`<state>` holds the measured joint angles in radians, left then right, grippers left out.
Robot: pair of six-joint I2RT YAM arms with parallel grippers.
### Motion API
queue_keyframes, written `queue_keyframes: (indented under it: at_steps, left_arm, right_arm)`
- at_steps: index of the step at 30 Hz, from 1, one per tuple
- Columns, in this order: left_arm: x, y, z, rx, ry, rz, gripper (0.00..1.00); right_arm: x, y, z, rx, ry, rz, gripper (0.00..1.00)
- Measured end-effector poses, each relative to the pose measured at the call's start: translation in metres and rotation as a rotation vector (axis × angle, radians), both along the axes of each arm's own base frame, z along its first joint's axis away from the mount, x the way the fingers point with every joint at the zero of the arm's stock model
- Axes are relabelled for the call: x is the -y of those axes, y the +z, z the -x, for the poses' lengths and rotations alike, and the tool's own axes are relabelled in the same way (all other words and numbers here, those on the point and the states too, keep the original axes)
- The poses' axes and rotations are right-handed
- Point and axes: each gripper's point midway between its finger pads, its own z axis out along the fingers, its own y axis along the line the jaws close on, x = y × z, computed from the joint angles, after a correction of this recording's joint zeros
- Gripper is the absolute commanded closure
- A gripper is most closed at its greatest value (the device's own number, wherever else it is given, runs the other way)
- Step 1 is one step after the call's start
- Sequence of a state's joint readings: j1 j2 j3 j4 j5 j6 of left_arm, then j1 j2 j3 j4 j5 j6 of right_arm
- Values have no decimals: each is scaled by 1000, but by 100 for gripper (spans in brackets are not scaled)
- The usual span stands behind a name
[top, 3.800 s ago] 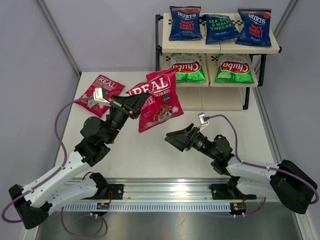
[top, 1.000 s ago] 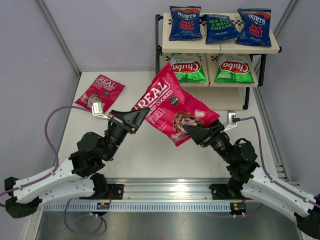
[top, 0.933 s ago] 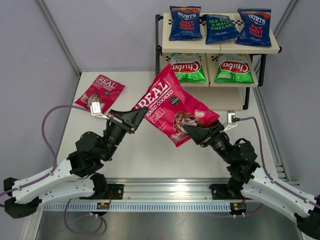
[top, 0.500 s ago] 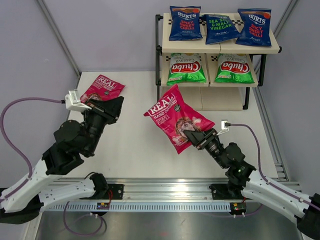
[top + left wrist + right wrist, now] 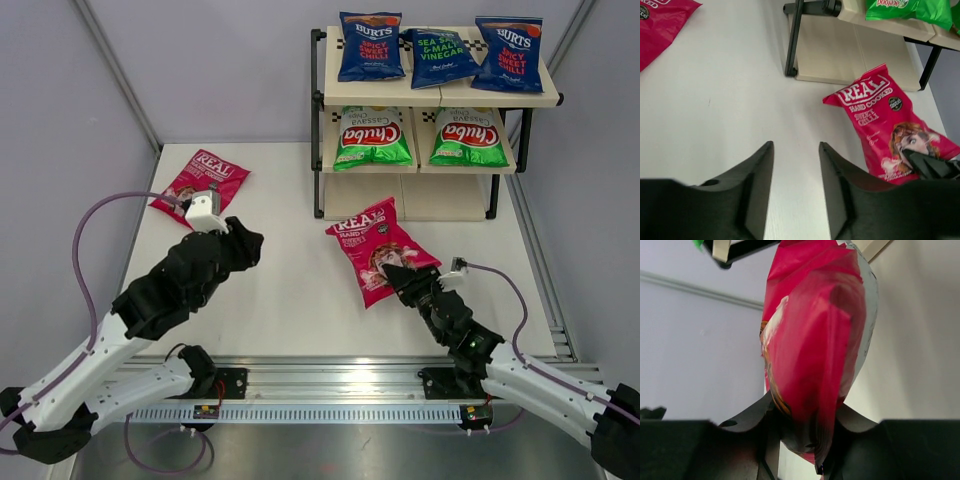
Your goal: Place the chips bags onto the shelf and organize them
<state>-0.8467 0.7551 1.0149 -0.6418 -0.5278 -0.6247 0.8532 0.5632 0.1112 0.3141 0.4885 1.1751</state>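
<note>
Gripping the bottom edge of a pink-red REAL bag (image 5: 375,250), my right gripper (image 5: 400,278) sits low over the table (image 5: 290,300), right of centre. In the right wrist view the two black fingers (image 5: 765,415) pinch the crumpled foil from both sides, and the bag (image 5: 815,330) rises straight away from the gripper (image 5: 800,425), filling the middle of the picture. From above, the bag lies slanted just in front of the shelf (image 5: 440,97), its top edge pointing at the bottom board. It is held clear of the table.

My left gripper (image 5: 240,245) hovers over the left half of the table, well apart from the held bag. In the left wrist view its fingers (image 5: 757,180) stand parted with bare table between them, holding nothing; that gripper (image 5: 795,146) looks toward the held bag (image 5: 880,120) and the shelf's bottom board (image 5: 850,55).

A second REAL bag (image 5: 203,185) lies flat at the far left of the table, beyond my left gripper.

On the shelf, two green-and-white Chuba bags (image 5: 372,137) (image 5: 468,137) stand side by side on the middle board. Three dark blue BURTS bags (image 5: 370,47) (image 5: 441,55) (image 5: 509,52) stand in a row on the top board.
</note>
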Motion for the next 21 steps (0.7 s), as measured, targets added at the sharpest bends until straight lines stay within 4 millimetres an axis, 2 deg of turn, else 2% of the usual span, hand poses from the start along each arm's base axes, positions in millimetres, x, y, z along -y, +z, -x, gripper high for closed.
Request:
queue_keyframes:
  at_steps: [1,3,4,6,7,11,14,17,21]
  left_arm:
    - [-1,-2,2,-2,-6,-2,42]
    - [-3,-3,6,-4,-24,-9,32]
    - [-4,-3,7,-3,-29,-5,22]
    - [-4,-2,11,1,-43,-2,16]
    - [-5,-2,12,2,-48,0,9]
    - [-10,-3,19,-2,-61,-2,1]
    - [-13,-5,23,-9,-68,-7,1]
    - [-14,-8,27,-18,-84,-19,1]
    - [-15,-11,36,-28,-132,-45,1]
  right_arm:
    - [5,-2,-5,-6,-25,6,92]
    - [16,-5,-18,-18,-76,8,92]
    - [24,-7,-27,-28,-107,1,92]
    - [43,-10,-45,-39,-177,-13,92]
    - [49,-12,-52,-43,-201,-16,92]
    - [53,-10,-65,-45,-204,-15,91]
    - [60,6,-79,-17,-215,-38,91]
    - [83,19,-100,12,-270,-64,89]
    - [118,14,-132,-12,-326,-71,89]
